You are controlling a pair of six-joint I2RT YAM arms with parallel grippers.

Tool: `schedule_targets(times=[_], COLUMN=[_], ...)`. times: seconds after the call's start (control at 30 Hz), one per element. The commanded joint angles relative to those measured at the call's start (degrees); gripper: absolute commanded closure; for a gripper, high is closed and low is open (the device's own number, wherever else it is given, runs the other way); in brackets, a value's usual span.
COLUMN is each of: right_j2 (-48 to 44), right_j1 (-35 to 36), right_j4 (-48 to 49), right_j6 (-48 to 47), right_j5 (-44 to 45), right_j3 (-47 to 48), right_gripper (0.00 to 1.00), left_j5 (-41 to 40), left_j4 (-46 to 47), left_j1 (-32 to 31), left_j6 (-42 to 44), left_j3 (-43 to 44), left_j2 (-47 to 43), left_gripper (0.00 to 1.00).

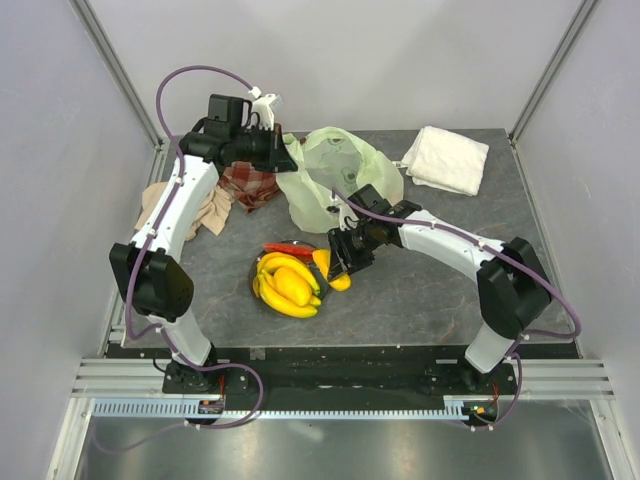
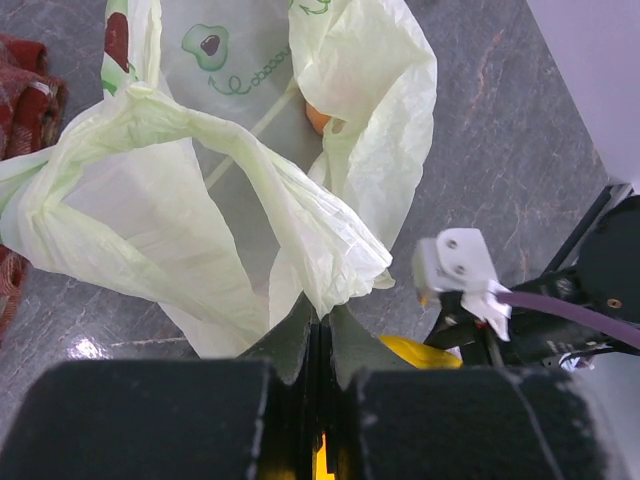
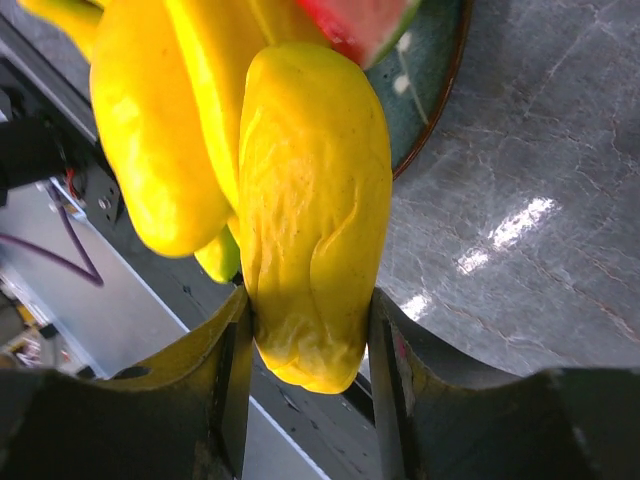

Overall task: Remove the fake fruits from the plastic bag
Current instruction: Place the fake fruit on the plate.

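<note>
The right tool [image 3: 308,305] is pinching a yellow oblong fruit [image 3: 315,200] at the loaded plate's [image 3: 440,90] three o'clock edge, while the left tool [image 2: 318,335] is pressing together on the plastic bag [image 2: 200,200] at twelve o'clock, a peach [image 2: 316,117] showing inside.

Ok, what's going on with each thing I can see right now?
plastic bag: mouth open, edge pinched.
left fingers: shut on the bag.
orange fruit: inside the bag.
yellow fruit: gripped, at the plate's edge.
right fingers: shut on yellow fruit.
plate: holds bananas and watermelon slice.
towel: folded.
</note>
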Motion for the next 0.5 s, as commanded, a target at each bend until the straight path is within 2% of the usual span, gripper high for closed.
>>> schedule_targets(times=[0.0,0.23,0.47], right_j2=[2.1,3.6,1.3], right_j1=[-0.3,0.9,1.3], right_j4=[4.0,-0.8,-4.8], right_j6=[10.5,14.0,9.5], right_j5=[0.2,8.1,8.8], right_j3=[2.2,7.2,7.4], right_gripper=[0.66,0.68,0.70], left_j5=[0.9,0.3,0.5], left_j4=[0.9,0.6,0.6], left_j1=[-0.2,-0.2,-0.2], left_j6=[-0.5,0.0,0.2], left_j3=[0.3,-1.3,-2.1], left_j2=[-3.8,-5.8,-6.4], left_gripper=[0.97,0.97,0.97])
